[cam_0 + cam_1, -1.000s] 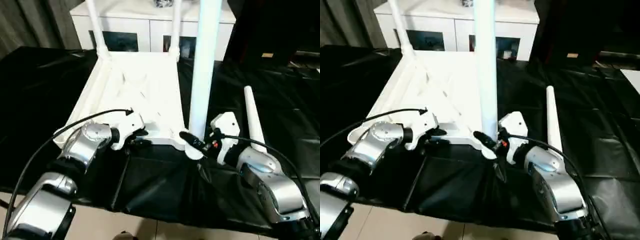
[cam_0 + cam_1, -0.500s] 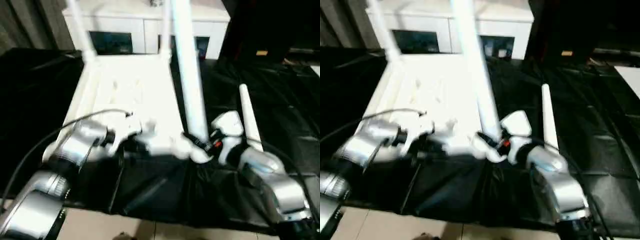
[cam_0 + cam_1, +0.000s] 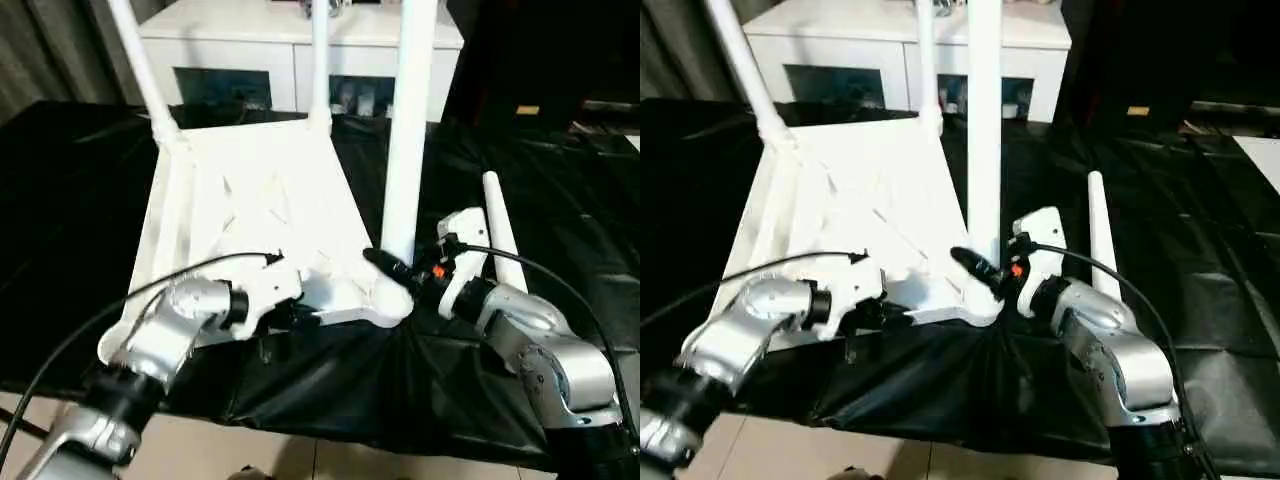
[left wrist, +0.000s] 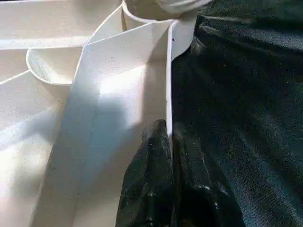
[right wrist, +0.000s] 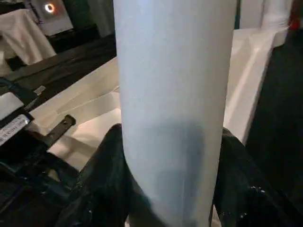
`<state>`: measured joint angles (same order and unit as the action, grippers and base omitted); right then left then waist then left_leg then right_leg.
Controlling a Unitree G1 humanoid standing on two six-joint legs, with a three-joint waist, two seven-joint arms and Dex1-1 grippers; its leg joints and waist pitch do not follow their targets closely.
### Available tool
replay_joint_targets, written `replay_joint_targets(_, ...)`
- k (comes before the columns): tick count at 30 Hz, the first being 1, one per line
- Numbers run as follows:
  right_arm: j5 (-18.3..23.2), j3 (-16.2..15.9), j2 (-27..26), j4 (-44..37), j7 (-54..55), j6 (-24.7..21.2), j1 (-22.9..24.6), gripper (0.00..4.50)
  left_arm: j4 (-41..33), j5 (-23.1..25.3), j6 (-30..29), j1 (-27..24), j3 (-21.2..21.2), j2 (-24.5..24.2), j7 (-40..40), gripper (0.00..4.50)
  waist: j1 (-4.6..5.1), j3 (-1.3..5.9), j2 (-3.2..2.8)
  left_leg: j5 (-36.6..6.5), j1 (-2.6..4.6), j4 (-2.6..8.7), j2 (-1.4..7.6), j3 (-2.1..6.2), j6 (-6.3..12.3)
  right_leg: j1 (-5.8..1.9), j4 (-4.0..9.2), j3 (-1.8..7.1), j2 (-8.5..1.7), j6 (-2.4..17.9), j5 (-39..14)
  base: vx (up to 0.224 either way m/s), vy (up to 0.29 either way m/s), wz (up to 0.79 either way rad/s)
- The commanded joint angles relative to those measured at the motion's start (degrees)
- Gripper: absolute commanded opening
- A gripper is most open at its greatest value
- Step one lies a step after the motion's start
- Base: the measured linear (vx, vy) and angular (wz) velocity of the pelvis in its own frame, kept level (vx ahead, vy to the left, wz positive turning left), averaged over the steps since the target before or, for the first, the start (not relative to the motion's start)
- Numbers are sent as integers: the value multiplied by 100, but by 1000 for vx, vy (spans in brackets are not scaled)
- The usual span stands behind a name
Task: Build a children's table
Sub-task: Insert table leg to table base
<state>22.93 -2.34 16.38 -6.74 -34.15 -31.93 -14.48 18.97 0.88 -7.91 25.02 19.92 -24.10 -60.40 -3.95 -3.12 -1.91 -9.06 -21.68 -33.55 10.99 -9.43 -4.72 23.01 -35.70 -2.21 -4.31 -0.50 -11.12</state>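
The tabletop (image 3: 250,220) lies upside down on the black cloth (image 3: 90,200), its ribbed underside up, in front of the white cabinet (image 3: 290,40). Two legs stand in the far corner sockets. The right gripper (image 3: 395,272) has its fingers closed around the base of a third leg (image 3: 405,140), upright in the near corner socket on the robot's right. The left gripper (image 4: 169,142) pinches the thin near rim of the tabletop, fingers shut on it. A fourth leg (image 3: 498,230) lies loose on the cloth just beside the right arm.

I think the leg is being seated now. To do it well, the left gripper should keep the tabletop from sliding, and the right should hold the leg straight and press it down into the socket evenly, not tilted.
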Motion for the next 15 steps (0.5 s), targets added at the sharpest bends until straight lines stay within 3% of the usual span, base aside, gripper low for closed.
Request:
replay_joint_targets(1,2,-31,-28,-66,-27,-57,-207,184,-261,-31,-49,-170,26,57,71,0,0,336,103,-1667,63,432,148,19,30,-210,512,212,-293,886,-1689,0,0,0)
replay_joint_targets(6,-149,-94,-64,254,62,90,-334,184,-441,-56,-90,-240,49,39,30,0,10,375,74,-1348,41,394,137,0,86,-224,465,203,-288,1003,-1239,0,0,0)
replay_joint_targets(8,-166,-87,-111,595,91,167,-468,184,-520,-36,-103,-279,85,10,23,0,0,390,34,-1231,41,379,139,-5,101,-231,436,202,-289,1091,-961,0,0,0)
replay_joint_targets(10,-178,-82,-130,714,86,167,-516,184,-556,-33,-124,-291,87,4,30,0,10,402,53,-1157,32,371,133,-5,116,-253,413,193,-279,1137,-762,0,0,0)
replay_joint_targets(15,-156,-106,-108,845,-3,-4,-500,184,-605,-11,-169,-276,80,-7,52,0,13,384,53,-1352,54,382,139,-15,96,-245,451,200,-292,1101,-1088,0,0,0)
